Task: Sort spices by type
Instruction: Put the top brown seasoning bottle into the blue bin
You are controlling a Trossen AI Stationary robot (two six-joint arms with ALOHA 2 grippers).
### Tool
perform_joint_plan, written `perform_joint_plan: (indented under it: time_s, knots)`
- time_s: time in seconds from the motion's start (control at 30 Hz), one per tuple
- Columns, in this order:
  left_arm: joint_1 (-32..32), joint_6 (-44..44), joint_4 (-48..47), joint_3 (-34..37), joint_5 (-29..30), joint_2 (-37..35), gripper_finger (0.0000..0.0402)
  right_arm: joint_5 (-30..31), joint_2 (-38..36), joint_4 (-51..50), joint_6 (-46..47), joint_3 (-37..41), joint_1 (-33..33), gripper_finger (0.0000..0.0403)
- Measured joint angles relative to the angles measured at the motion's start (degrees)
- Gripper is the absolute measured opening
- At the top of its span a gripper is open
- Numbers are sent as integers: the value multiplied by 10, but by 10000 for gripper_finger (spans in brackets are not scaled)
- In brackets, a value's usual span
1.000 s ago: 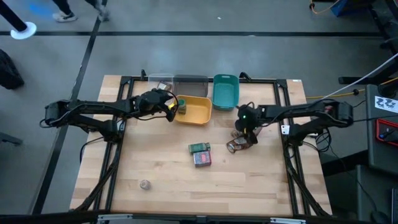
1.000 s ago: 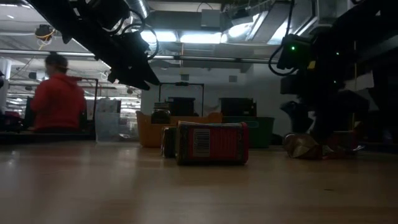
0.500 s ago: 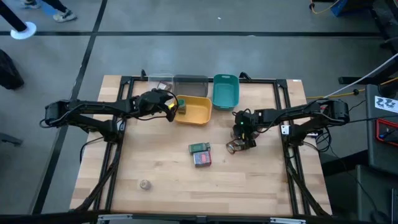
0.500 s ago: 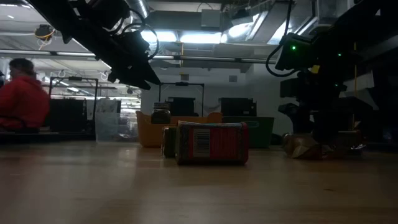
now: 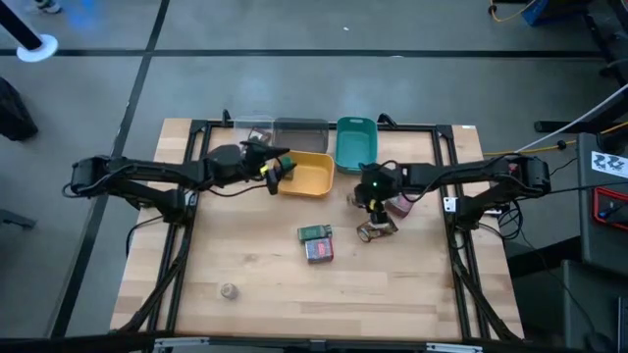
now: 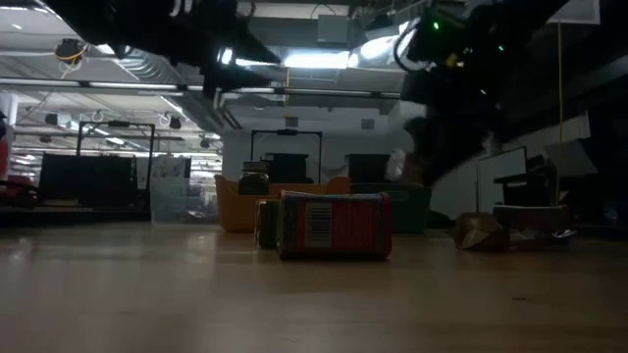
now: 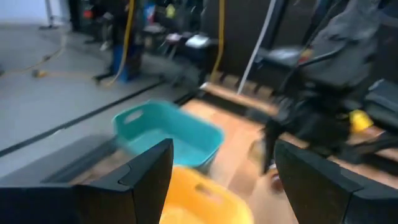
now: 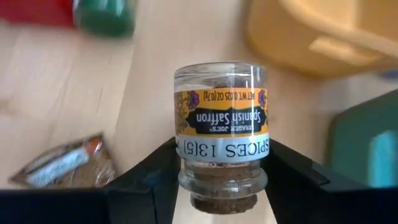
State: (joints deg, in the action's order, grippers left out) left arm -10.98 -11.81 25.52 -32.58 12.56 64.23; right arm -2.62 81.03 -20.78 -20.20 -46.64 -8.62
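My right gripper (image 5: 371, 199) hangs above the table between the teal tray (image 5: 356, 144) and a brown crinkly packet (image 5: 377, 228). It is shut on a small glass saffron jar (image 8: 221, 118) with a cork. My left gripper (image 7: 217, 186) is open and holds nothing; it hovers at the left rim of the yellow tray (image 5: 312, 175). A red box (image 5: 320, 252) and a green-capped jar (image 5: 314, 233) lie mid-table. A tiny round tin (image 5: 229, 290) sits near the front edge. My right gripper pinches the saffron jar between its two fingers (image 8: 146, 180), on the silver band (image 8: 193, 150) just above the corked neck. The cork end points back at the wrist and the jar's base points away, along the fingers. The jar is lifted clear of the table.
A grey tray (image 5: 301, 130) and a clear tray (image 5: 253, 129) stand along the far edge beside the teal one. Another jar (image 6: 253, 181) sits in the yellow tray. A pinkish packet (image 5: 402, 204) lies under my right arm. Bare wood shows along the near half.
My right gripper has risen from beside the brown packet and moved toward the table's left and far side, carrying the saffron jar clear of the wood. My left gripper has lifted and tipped up toward level at the yellow tray's rim. A person in red has left the low view.
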Motion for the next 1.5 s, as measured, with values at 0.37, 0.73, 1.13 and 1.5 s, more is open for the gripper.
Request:
perform_joint_plan:
  time_s: [0.37,0.73,1.13,1.5]
  knots:
    - [65,13,98,-44,-3,63,263,72,0,14,-48,-65,0,193]
    - [66,76,-34,-244,-2,247,263,125,0,9,-93,-69,0,195]
    - [33,64,-159,-329,-2,322,263,157,0,12,-166,-69,0,196]
    - [14,9,-167,-328,-47,341,263,151,0,45,-201,-69,0,196]
